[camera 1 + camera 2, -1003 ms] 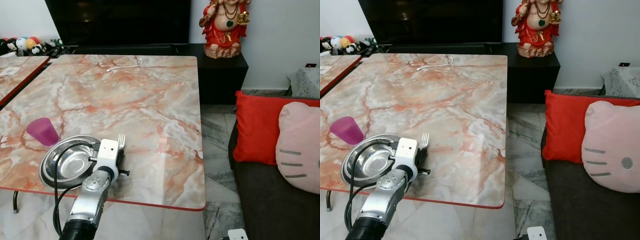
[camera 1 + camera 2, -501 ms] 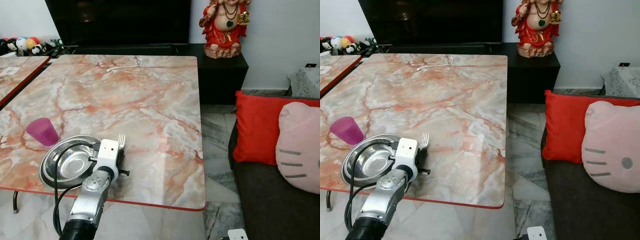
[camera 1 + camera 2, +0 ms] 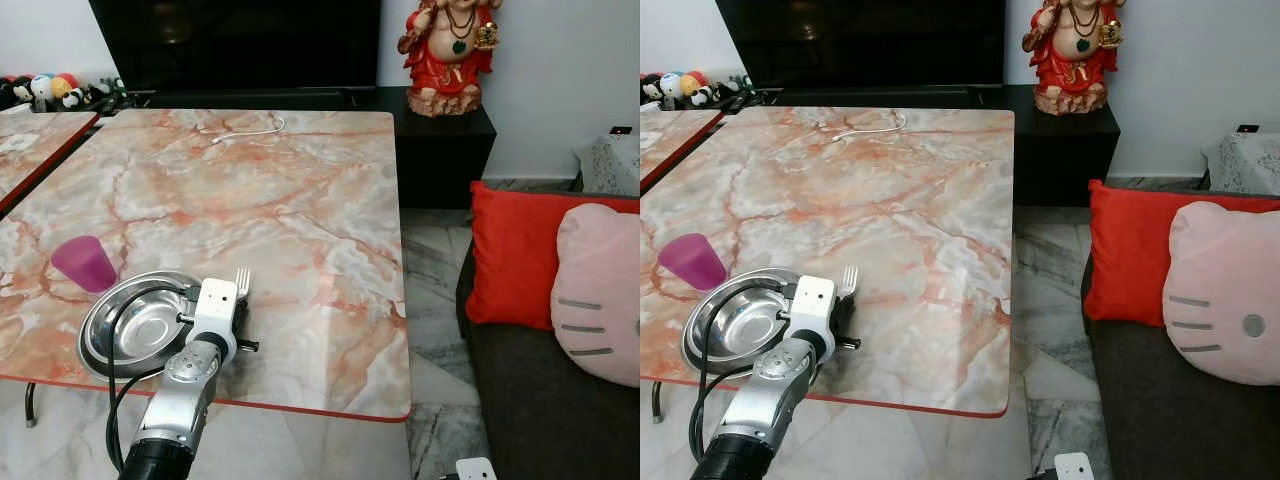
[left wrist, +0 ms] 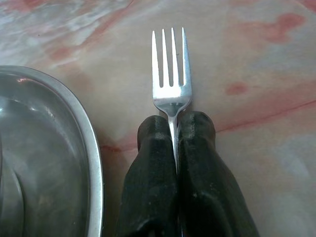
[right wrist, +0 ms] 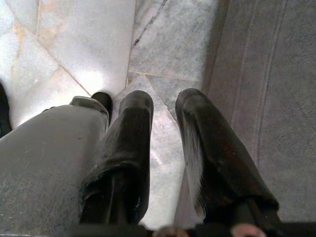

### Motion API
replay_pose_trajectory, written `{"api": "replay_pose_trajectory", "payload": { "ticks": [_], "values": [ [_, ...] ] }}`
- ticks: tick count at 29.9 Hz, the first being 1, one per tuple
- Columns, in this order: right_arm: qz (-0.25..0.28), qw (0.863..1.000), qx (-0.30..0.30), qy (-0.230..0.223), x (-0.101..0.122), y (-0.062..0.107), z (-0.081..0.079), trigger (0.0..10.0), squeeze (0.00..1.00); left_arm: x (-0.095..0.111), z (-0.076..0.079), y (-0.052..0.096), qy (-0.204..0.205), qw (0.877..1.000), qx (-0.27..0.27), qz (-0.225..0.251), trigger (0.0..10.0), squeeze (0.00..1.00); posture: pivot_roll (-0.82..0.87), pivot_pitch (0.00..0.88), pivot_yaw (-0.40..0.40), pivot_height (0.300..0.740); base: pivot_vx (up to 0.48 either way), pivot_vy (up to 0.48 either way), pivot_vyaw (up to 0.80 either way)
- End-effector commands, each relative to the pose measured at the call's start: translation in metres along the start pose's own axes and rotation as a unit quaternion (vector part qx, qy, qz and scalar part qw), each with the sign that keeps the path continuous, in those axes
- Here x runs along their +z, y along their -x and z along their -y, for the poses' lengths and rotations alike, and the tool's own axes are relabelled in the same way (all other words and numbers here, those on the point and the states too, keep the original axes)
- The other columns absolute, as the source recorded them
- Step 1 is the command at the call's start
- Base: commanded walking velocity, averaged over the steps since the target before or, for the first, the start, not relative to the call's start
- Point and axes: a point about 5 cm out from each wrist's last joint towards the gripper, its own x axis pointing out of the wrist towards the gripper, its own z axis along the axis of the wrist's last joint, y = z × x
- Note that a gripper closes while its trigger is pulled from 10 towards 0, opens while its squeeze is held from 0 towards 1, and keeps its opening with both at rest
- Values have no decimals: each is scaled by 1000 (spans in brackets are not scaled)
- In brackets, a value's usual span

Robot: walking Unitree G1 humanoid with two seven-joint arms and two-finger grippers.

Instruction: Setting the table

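A silver fork (image 4: 171, 74) lies low over the marble table (image 3: 250, 200), tines pointing away from me, just right of a steel bowl (image 3: 135, 330). My left gripper (image 4: 174, 123) is shut on the fork's neck, its two black fingers (image 4: 153, 168) pressed together around it. In the left eye view the fork's tines (image 3: 242, 281) stick out past the white wrist block. A pink cup (image 3: 84, 263) stands behind and left of the bowl. My right gripper (image 5: 164, 106) hangs over the floor, open and holding nothing.
A white cable (image 3: 250, 131) lies at the table's far edge. A second table (image 3: 30, 140) stands to the left. Right of the table are a red cushion (image 3: 515, 255) and a pink cushion (image 3: 600, 295) on a dark sofa. A red statue (image 3: 448, 55) stands on the black cabinet.
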Motion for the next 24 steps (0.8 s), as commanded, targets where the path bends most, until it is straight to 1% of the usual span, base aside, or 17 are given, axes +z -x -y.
{"api": "replay_pose_trajectory", "payload": {
  "ticks": [1,12,13,21,24],
  "values": [
    [2,1000,1,1,1,0,-1,10000,0,1,-2,0,-7,1000,8,0,10000,404,-50,35,41,740,0,0,0],
    [2,1000,1,1,1,0,-1,10000,0,1,-2,0,-10,1000,8,0,10000,431,-50,36,40,740,0,0,0],
    [2,1000,1,1,1,0,-1,10000,0,1,-2,0,-11,1000,8,0,10000,525,-51,36,40,740,0,0,0],
    [2,1000,1,1,1,0,-1,10000,0,1,-1,0,-11,1000,6,2,10000,537,-52,36,41,740,0,0,0],
    [2,1000,1,1,1,0,-1,10000,0,2,-1,0,-11,1000,7,3,10000,510,-51,36,41,740,0,0,0]
  ]
}}
